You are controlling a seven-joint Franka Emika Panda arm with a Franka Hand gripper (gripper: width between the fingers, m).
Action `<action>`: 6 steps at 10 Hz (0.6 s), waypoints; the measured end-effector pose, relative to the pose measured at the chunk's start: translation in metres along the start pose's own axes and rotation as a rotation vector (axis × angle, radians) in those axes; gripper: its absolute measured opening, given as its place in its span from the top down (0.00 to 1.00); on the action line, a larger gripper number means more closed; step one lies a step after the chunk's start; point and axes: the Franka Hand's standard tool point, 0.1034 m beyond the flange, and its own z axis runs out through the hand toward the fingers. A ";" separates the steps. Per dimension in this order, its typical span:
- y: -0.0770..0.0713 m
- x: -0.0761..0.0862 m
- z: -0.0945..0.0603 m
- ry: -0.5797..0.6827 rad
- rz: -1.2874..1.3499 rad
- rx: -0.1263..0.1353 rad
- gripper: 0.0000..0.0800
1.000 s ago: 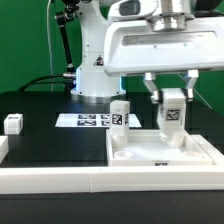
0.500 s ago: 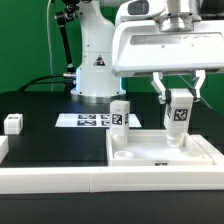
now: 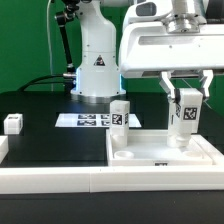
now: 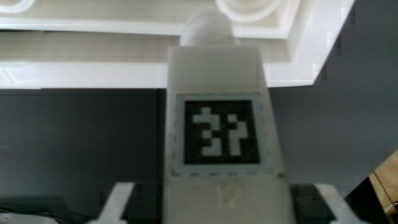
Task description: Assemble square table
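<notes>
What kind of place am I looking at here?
Likely a robotics lab bench: a green backdrop, a marker board on a black table, and a robot arm holding a tagged white leg.

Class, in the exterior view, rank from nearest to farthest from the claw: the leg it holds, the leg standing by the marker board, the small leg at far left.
1. held leg, in the claw, exterior view's right.
2. standing leg, middle, by the marker board.
3. small leg, exterior view's far left.

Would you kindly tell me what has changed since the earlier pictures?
The tool, still shut on a white leg, carried it toward the exterior view's right above the table top. The standing leg, the small block and the table top stayed put.
</notes>
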 end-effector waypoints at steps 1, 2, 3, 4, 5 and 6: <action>0.001 0.001 0.000 0.007 0.000 -0.002 0.64; 0.002 0.001 0.000 0.035 -0.003 -0.008 0.64; -0.003 -0.003 0.002 0.029 -0.008 -0.004 0.64; -0.008 -0.004 0.002 0.028 -0.012 0.000 0.64; -0.010 -0.005 0.003 0.026 -0.015 0.002 0.64; -0.013 -0.007 0.004 0.023 -0.018 0.005 0.64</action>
